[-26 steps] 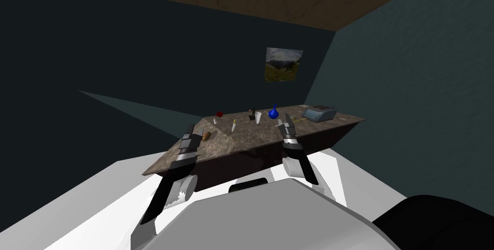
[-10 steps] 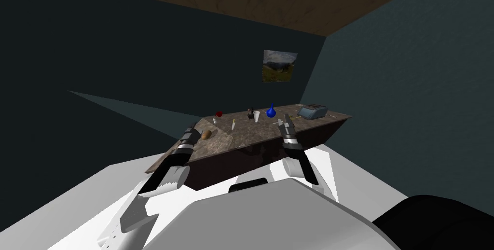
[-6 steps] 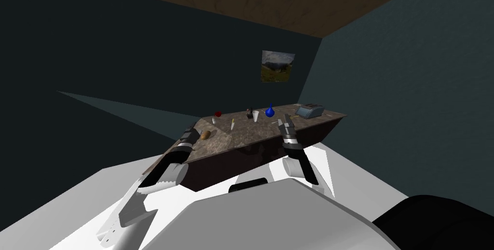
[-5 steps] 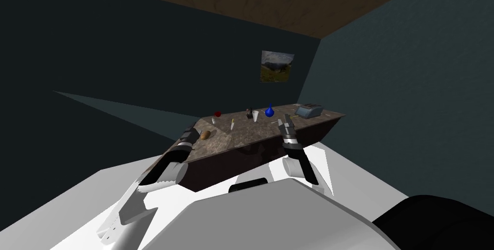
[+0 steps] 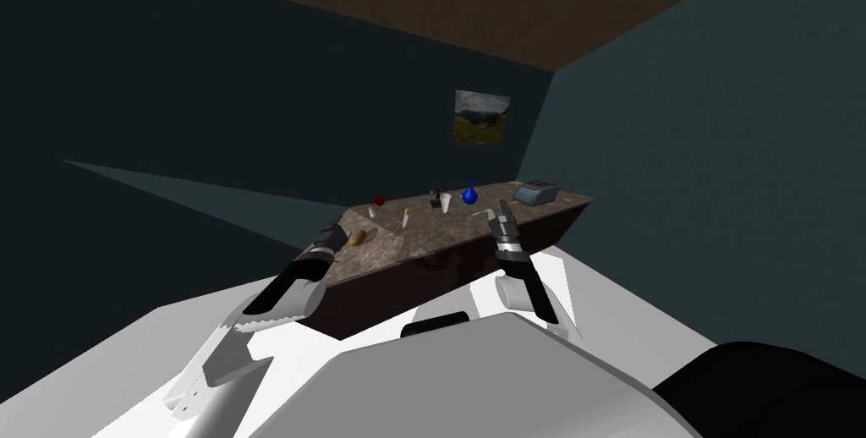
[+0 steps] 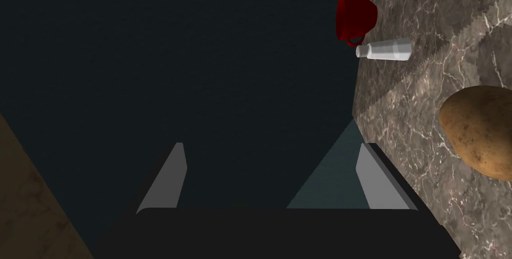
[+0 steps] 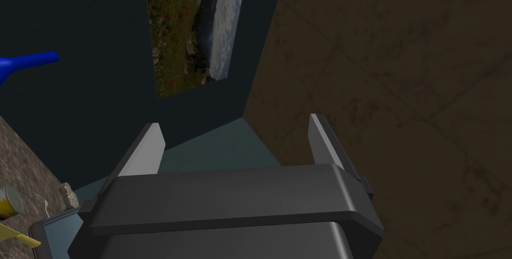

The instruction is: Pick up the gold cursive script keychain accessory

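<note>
The left gripper (image 6: 272, 146) is held at the left end of a marbled counter (image 6: 425, 96), its fingers spread apart with nothing between them. A potato (image 6: 477, 131) lies just beside it, and a red cup (image 6: 356, 17) and a white shaker (image 6: 384, 50) are seen farther along. The right gripper (image 5: 504, 211) is raised near the counter's front edge, its fingers likewise apart and empty. The gold keychain cannot be told apart among the small things on the counter.

My own view has swung, so the counter (image 5: 423, 247) and the wall slid left together. Behind the left claw (image 5: 331, 230) the arm has risen and swung out to the left (its white forearm (image 5: 275, 310) now shows at length).
</note>
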### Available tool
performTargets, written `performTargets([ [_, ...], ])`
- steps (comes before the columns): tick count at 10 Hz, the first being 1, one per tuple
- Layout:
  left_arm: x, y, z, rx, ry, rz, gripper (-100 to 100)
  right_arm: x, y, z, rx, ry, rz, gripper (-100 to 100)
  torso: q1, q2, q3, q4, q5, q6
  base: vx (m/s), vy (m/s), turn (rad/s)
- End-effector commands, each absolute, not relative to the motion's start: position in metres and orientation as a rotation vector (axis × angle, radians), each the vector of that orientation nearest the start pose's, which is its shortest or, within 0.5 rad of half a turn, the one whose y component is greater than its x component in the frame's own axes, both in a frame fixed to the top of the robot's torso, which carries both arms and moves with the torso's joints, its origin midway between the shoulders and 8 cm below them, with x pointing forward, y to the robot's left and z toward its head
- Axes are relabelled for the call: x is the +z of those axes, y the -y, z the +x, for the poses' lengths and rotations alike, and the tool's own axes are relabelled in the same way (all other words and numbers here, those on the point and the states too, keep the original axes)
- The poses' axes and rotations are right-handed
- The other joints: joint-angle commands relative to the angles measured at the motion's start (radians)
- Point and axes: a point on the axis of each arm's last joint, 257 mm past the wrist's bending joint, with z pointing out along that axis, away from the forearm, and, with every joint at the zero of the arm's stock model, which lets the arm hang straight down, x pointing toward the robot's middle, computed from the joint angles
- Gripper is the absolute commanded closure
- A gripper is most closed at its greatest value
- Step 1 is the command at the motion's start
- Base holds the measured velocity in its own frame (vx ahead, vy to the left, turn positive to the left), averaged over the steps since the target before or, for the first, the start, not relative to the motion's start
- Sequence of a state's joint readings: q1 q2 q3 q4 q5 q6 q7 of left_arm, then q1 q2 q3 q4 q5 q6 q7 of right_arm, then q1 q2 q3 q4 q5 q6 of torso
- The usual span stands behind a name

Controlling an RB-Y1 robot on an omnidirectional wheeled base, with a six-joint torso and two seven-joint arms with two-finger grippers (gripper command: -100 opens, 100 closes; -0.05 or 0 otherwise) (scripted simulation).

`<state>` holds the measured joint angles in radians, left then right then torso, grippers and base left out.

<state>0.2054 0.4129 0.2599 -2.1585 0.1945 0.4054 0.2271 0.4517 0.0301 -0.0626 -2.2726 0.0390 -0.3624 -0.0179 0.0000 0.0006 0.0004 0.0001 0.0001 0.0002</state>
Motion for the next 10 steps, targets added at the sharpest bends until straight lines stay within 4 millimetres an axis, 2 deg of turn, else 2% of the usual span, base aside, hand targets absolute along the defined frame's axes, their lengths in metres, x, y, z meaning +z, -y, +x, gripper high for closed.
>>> performTargets([
  [1,-0.077,-0.409,0.471,-1.056,-1.091,-1.247,-100,0.011,0.300,0.367,1.222,-0.664,0.743,0,0.000,0.000,0.000,0.000,0.000,0.000,-0.015,0.002,-0.071],
  [2,-0.084,-0.411,0.471,-1.041,-1.103,-1.269,-100,0.011,0.300,0.367,1.222,-0.664,0.743,0,0.000,0.000,0.000,0.000,0.000,0.000,-0.009,0.001,0.005],
  [3,-0.080,-0.421,0.474,-1.041,-1.088,-1.296,-100,0.011,0.300,0.367,1.222,-0.664,0.743,0,0.000,0.000,0.000,0.000,0.000,-0.001,-0.014,-0.004,-0.128],
  [5,-0.094,-0.425,0.472,-1.005,-1.113,-1.346,-100,0.011,0.300,0.367,1.222,-0.664,0.743,0,0.000,0.000,0.000,0.000,0.000,0.000,-0.011,-0.001,-0.030],
  [6,-0.093,-0.434,0.475,-1.002,-1.098,-1.379,-100,0.010,0.300,0.367,1.222,-0.664,0.743,0,0.000,0.000,0.000,0.000,0.000,-0.001,-0.010,-0.008,-0.132],
  [8,-0.106,-0.438,0.473,-0.967,-1.119,-1.427,-100,0.011,0.300,0.367,1.222,-0.664,0.743,0,0.000,0.000,0.000,0.000,0.000,0.000,-0.006,-0.001,-0.042],
  [10,-0.111,-0.449,0.473,-0.947,-1.110,-1.482,-100,0.011,0.300,0.367,1.222,-0.664,0.743,0,-0.001,-0.001,0.000,0.000,0.000,0.000,-0.007,-0.007,-0.121],
])
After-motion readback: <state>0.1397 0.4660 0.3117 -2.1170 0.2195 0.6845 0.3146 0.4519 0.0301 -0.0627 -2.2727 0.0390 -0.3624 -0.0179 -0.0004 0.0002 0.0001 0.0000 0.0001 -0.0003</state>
